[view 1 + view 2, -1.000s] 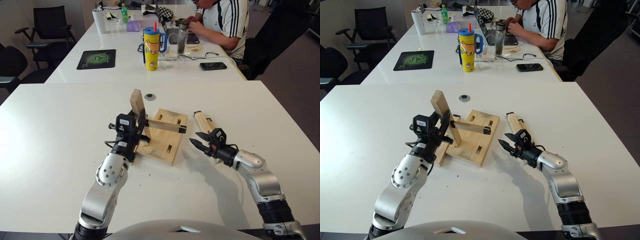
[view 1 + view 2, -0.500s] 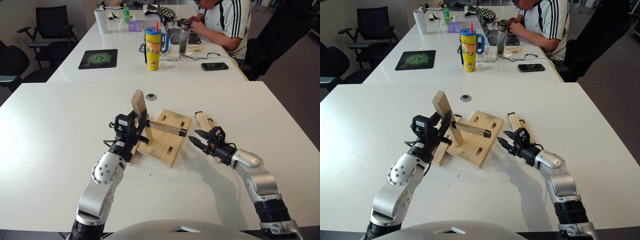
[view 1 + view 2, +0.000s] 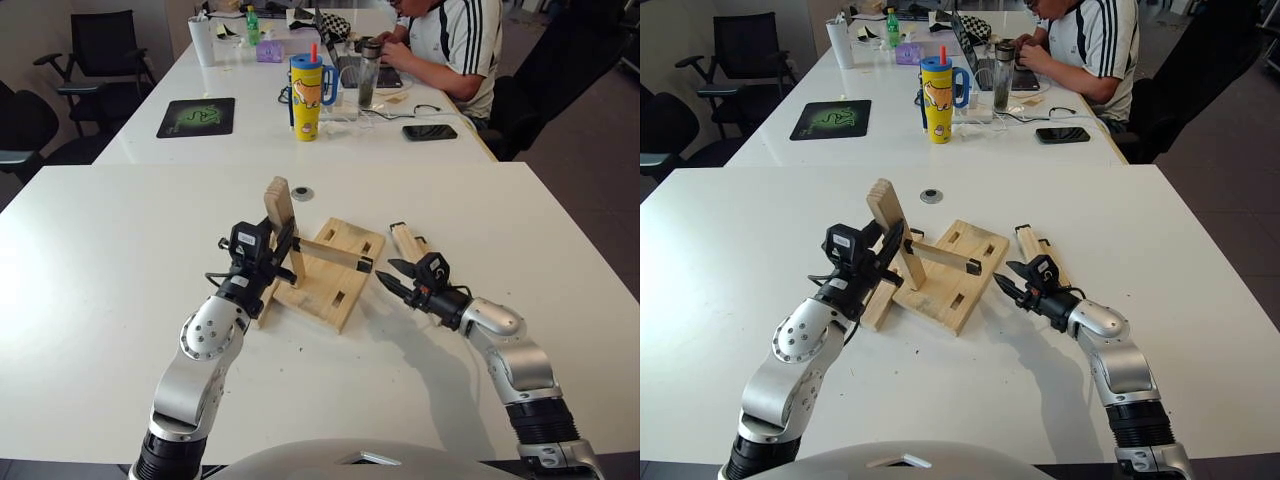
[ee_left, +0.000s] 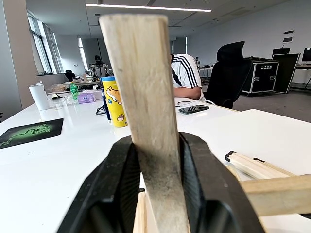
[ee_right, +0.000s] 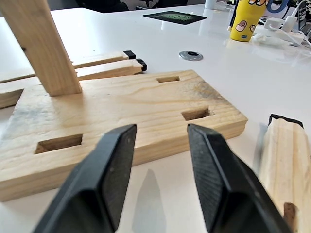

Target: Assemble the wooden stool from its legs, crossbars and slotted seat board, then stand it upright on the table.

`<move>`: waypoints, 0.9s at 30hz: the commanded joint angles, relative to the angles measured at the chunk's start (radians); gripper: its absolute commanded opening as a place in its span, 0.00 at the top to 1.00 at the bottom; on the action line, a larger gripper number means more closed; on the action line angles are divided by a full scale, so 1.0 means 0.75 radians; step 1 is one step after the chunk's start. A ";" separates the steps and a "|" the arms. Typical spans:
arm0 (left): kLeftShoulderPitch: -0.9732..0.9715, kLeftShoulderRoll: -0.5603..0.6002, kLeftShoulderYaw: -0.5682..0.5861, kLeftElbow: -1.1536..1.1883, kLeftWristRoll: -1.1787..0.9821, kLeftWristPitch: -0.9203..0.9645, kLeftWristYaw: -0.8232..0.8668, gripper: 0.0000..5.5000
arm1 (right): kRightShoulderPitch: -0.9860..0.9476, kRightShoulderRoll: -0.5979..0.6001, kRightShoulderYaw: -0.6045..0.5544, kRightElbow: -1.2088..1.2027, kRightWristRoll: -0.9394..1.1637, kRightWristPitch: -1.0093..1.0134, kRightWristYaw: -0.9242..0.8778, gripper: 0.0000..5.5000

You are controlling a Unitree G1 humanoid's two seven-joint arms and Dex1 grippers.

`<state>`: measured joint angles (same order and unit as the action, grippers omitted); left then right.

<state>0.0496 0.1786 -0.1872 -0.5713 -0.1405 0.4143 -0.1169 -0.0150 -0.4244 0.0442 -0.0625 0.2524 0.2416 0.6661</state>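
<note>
Left gripper (image 3: 272,248) pinches a tilted leg (image 3: 279,205) standing on the slotted seat board (image 3: 335,285), which lies flat mid-table. A black-tipped bar (image 3: 335,256) reaches over the board. Right gripper (image 3: 392,276), fingers spread, sits just beside the board, with spare legs (image 3: 407,238) behind it. The table (image 3: 120,260) is white. The rear table holds a yellow cup (image 3: 304,98), mouse pad (image 3: 195,117) and phone (image 3: 426,131).

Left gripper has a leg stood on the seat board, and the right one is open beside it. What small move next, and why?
Probably ease the right gripper forward to brace the seat board at its near edge. That gripper is open and just short of the edge, while the left gripper holds the leg tilted on the board. Nothing else steadies the board.
</note>
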 commanded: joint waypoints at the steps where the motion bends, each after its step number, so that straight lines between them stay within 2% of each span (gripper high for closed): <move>1: -0.014 -0.011 0.050 0.014 -0.001 0.142 0.029 0.81 | -0.009 0.009 -0.005 0.000 -0.006 -0.010 -0.011 0.65; 8: -0.069 -0.073 0.094 -0.080 -0.072 0.167 0.021 0.81 | -0.013 0.017 0.001 0.009 -0.012 -0.018 -0.012 0.65; 9: -0.076 -0.068 0.093 -0.076 -0.071 0.165 0.013 0.74 | -0.010 0.020 0.000 0.008 -0.013 -0.020 -0.016 0.65; 13: -0.092 -0.071 0.099 -0.058 -0.062 0.167 0.015 0.67 | -0.009 0.023 -0.001 0.010 -0.015 -0.026 -0.025 0.65; 21: -0.151 -0.092 0.133 -0.078 -0.068 0.132 0.024 0.67 | -0.024 0.019 0.002 0.032 -0.019 -0.041 -0.021 0.65; 27: -0.313 -0.097 0.199 -0.178 -0.140 0.197 0.027 0.67 | -0.042 0.016 0.003 0.047 -0.026 -0.049 -0.012 0.65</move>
<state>-0.1222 0.1016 -0.0671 -0.6738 -0.2266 0.5250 -0.1020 -0.0311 -0.4086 0.0467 -0.0322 0.2438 0.2137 0.6542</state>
